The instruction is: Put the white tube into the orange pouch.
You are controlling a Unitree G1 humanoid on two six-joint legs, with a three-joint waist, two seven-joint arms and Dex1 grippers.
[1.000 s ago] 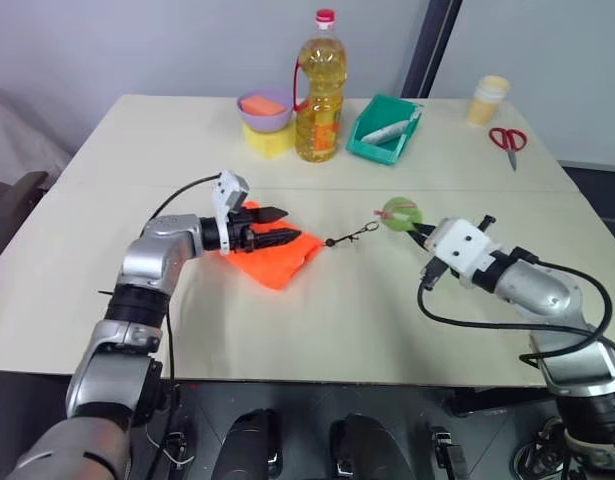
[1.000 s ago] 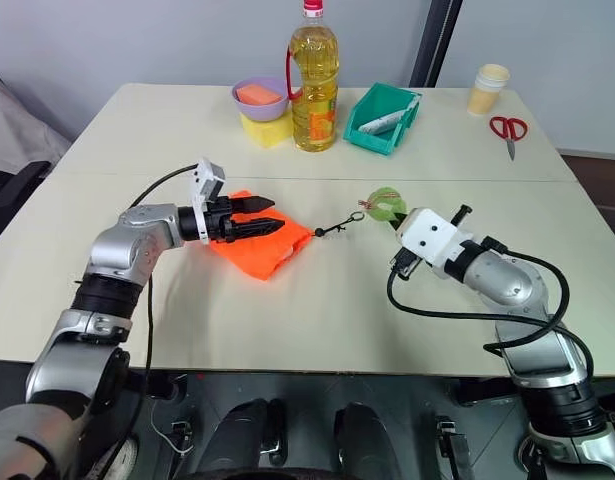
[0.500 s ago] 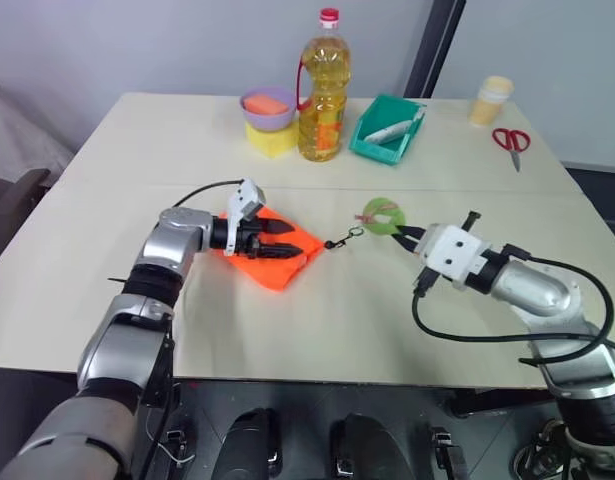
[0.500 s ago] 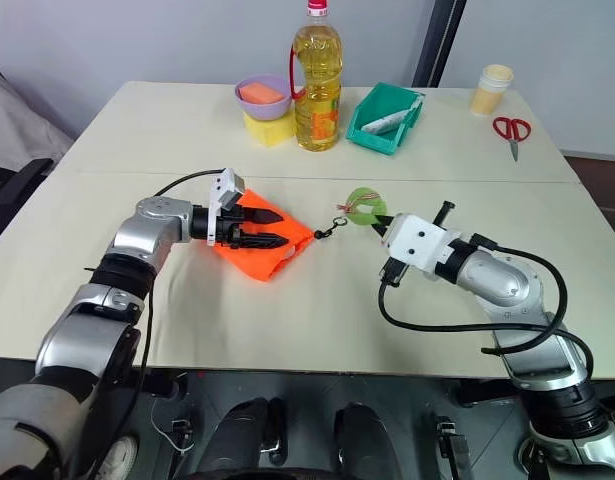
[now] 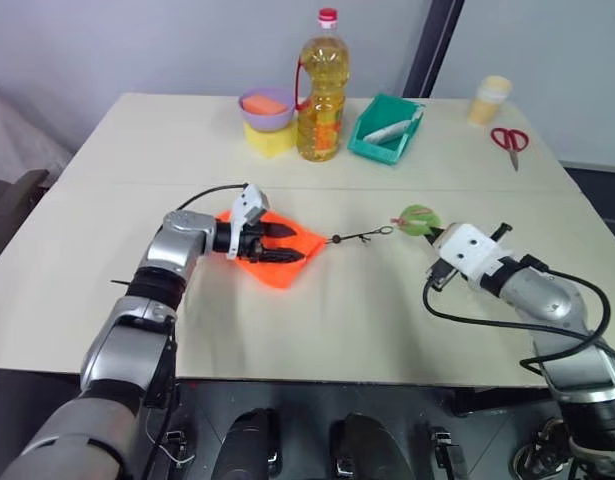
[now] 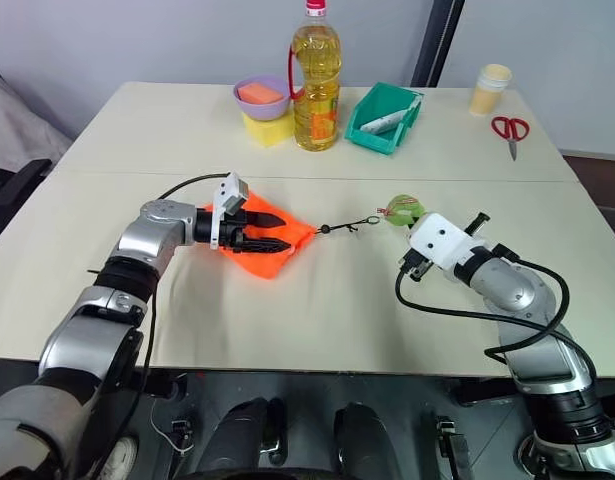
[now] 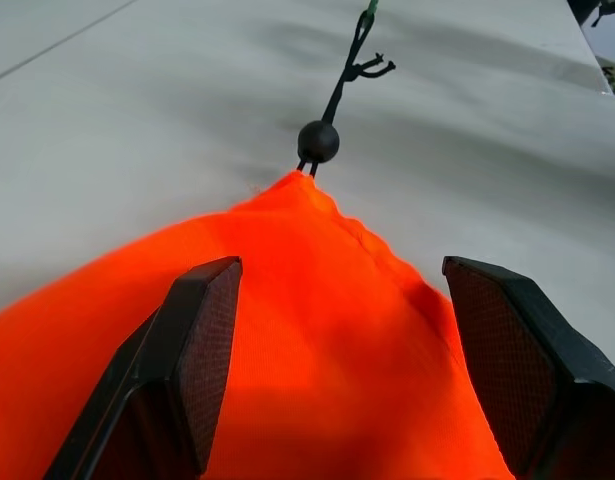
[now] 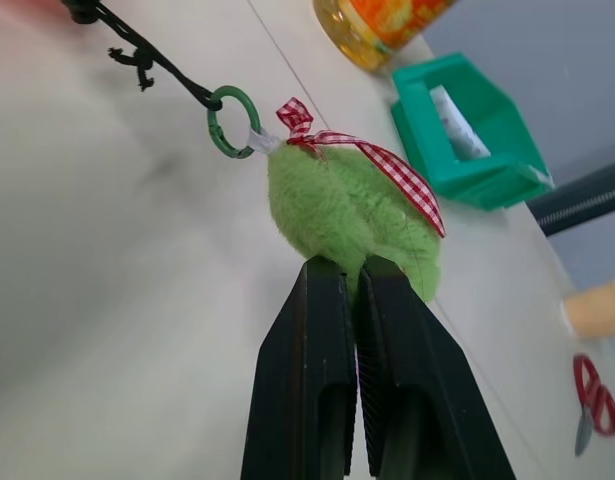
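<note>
– fingers (image 7: pixel 209 340) of the left gripper (image 5: pixel 287 243) stand apart over the orange pouch (image 5: pixel 277 252); right gripper (image 8: pixel 355 330) is pinched on the green charm (image 8: pixel 352 215).
– and the white tube (image 5: pixel 392 131)?
– lying in the teal bin (image 5: pixel 362 140), well apart. light, slick, best taken mid-body. the pouch looks limp, so take it by its mouth edge.
– surface?
– smooth beige table (image 5: pixel 387 310), grey wall behind.

Lab-like test space: bare table (image 5: pixel 137 150) of assorted props, plain grey wall (image 5: pixel 137 40).

I saw a bright orange pouch (image 7: pixel 287 330) with a black cord (image 8: pixel 152 68). Beside the cord's end, the green disc (image 8: pixel 337 215) wore a red-and-white checked ribbon (image 8: pixel 372 160).
</note>
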